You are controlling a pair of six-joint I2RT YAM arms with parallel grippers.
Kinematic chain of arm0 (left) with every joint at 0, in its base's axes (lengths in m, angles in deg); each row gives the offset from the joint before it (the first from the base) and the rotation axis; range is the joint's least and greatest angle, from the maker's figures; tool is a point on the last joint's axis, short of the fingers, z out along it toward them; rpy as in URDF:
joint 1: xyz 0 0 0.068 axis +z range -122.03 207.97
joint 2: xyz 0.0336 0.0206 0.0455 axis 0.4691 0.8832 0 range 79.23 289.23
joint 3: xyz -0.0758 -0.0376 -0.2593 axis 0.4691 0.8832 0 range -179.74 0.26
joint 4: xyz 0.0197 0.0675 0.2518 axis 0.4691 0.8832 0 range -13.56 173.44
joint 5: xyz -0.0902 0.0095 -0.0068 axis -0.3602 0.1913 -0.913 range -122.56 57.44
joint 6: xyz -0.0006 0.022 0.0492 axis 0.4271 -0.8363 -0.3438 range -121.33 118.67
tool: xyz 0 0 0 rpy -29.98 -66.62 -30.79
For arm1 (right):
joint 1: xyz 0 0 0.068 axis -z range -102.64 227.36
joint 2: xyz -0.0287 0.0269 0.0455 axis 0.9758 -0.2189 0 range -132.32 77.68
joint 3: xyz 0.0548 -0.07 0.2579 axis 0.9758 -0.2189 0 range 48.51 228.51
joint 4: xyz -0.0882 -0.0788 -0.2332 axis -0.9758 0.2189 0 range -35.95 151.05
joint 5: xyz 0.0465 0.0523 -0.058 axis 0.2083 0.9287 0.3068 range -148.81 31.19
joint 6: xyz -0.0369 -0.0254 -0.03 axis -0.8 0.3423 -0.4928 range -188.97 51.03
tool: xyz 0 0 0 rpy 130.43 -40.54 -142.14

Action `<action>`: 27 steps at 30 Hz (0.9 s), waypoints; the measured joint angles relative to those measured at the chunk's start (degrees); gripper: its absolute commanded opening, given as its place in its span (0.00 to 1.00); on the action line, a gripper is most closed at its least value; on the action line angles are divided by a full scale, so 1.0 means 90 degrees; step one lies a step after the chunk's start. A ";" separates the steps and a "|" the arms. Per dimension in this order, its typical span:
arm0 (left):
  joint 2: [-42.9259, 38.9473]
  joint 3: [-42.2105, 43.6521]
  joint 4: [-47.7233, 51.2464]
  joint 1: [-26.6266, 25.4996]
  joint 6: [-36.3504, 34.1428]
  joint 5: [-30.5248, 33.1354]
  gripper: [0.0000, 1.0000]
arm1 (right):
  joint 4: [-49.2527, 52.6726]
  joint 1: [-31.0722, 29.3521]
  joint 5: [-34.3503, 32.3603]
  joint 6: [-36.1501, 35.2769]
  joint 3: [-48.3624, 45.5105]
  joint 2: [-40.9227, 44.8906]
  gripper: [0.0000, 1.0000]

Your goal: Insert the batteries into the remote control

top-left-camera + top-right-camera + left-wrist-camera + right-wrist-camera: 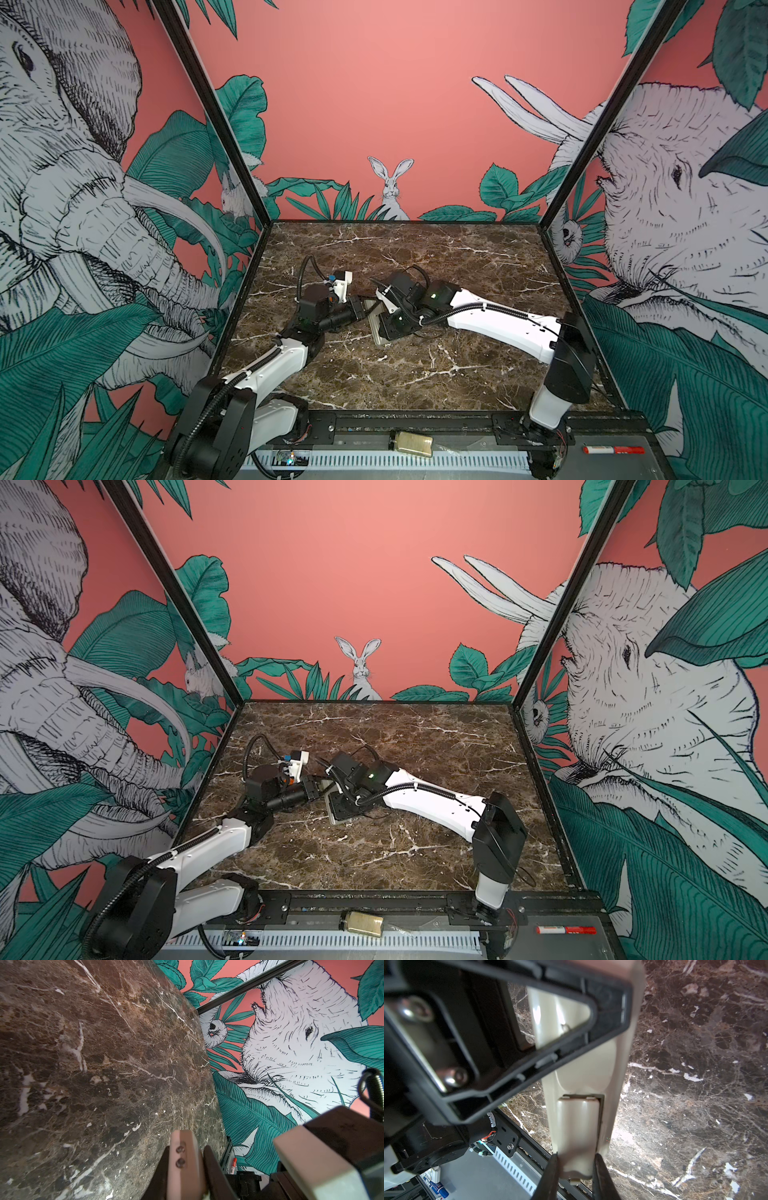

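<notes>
Near the middle of the table [415,257], in both top views, lies the remote [374,328] [333,812]. Its plain back faces up. It runs from about 12 o'clock to 6 o'clock.

The left gripper [362,311] points at it from 9 o'clock, at the 12 o'clock end. Its fingers are apart, with the end of the remote between them.

The right gripper [576,1157] points in from 3 o'clock, at the 6 o'clock end. Its fingers are close together and squeeze the lid [577,1126] from both sides. The lid lies on the back of the remote, over the hollow. Its end pokes out past the remote's end. A thin dark gap shows along one side of the lid.
</notes>
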 measured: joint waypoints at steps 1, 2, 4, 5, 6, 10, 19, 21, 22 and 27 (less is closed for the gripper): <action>0.0005 0.0000 -0.0002 0.0000 0.0002 -0.0010 0.00 | -0.0010 0.0007 0.0015 0.0000 0.0000 0.0000 0.00; 0.0007 0.0000 -0.0005 0.0002 0.0002 -0.0012 0.00 | -0.0017 0.0007 0.0027 0.0002 -0.0007 0.0000 0.00; 0.0019 0.0000 -0.0010 0.0002 0.0002 -0.0015 0.00 | -0.0083 0.0024 0.0036 0.0002 -0.0073 0.0002 0.00; 0.0036 0.0000 -0.0010 0.0002 0.0002 -0.0017 0.00 | -0.0112 0.0032 0.0044 0.0002 -0.0112 0.0002 0.00; 0.0058 0.0000 -0.0010 0.0002 0.0002 -0.0017 0.00 | -0.0134 0.0036 0.0051 0.0005 -0.0160 0.0002 0.00; 0.0112 0.0000 -0.0015 0.0007 0.0005 -0.0022 0.00 | -0.0231 0.0075 0.0109 0.0024 -0.0260 0.0002 0.00; 0.0112 0.0000 -0.0044 0.0007 0.0005 -0.0034 0.00 | -0.0262 0.0102 0.0197 0.0053 -0.0265 0.0002 0.00; 0.0112 0.0000 -0.0053 0.0007 0.0005 -0.0044 0.00 | -0.0265 0.0104 0.0202 0.0053 -0.0265 0.0002 0.00; 0.0112 0.0000 -0.0053 0.0010 0.0005 -0.0049 0.00 | -0.0265 0.0104 0.0202 0.0053 -0.0265 0.0002 0.00; 0.0112 0.0000 -0.0056 0.0010 0.0005 -0.0080 0.00 | -0.0265 0.0104 0.0199 0.0053 -0.0265 0.0002 0.00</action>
